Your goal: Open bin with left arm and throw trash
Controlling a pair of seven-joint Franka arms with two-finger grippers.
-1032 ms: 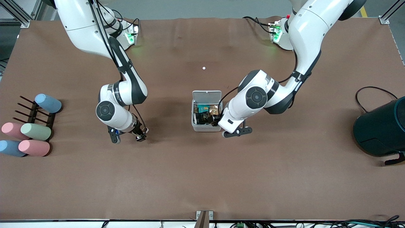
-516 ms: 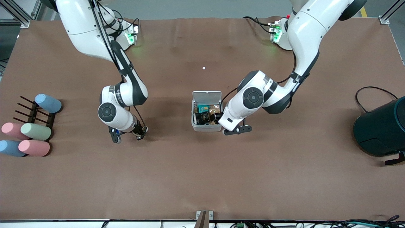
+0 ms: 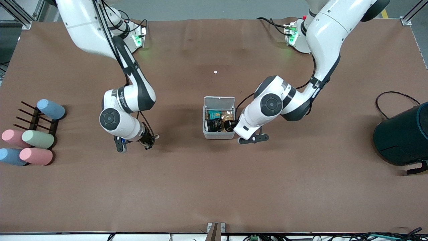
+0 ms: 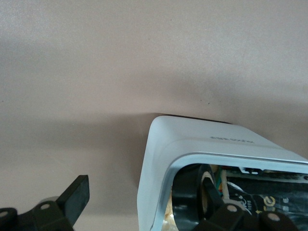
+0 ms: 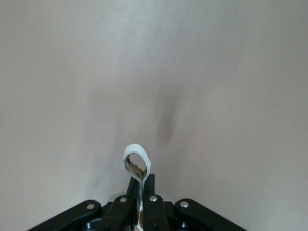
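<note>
The light-grey bin point(image 3: 218, 135) stands mid-table with its white lid point(image 3: 219, 101) flipped up. Inside lie a black foil wrapper point(image 3: 214, 125), other wrappers and the black tape roll point(image 3: 229, 125) against the wall toward the left arm's end. My left gripper point(image 3: 235, 129) is open and straddles that wall. In the left wrist view point(image 4: 149, 208) one finger point(image 4: 73, 201) is outside the bin point(image 4: 159, 159) and the other is inside beside the tape roll point(image 4: 188, 199). My right gripper point(image 3: 148, 143) hangs low over bare table toward the right arm's end, shut on the off-white rubber band point(image 5: 136, 162).
Pastel cups point(image 3: 37, 139) and a dark rack point(image 3: 35, 120) lie at the right arm's end. A large dark teal cylinder point(image 3: 403, 135) with a cable stands at the left arm's end. A small white speck point(image 3: 215, 71) lies farther from the camera than the bin.
The tape roll has dropped lower into the bin. My left hand has shifted slightly toward the left arm's end. My right gripper has drifted a little and closed on the band.
</note>
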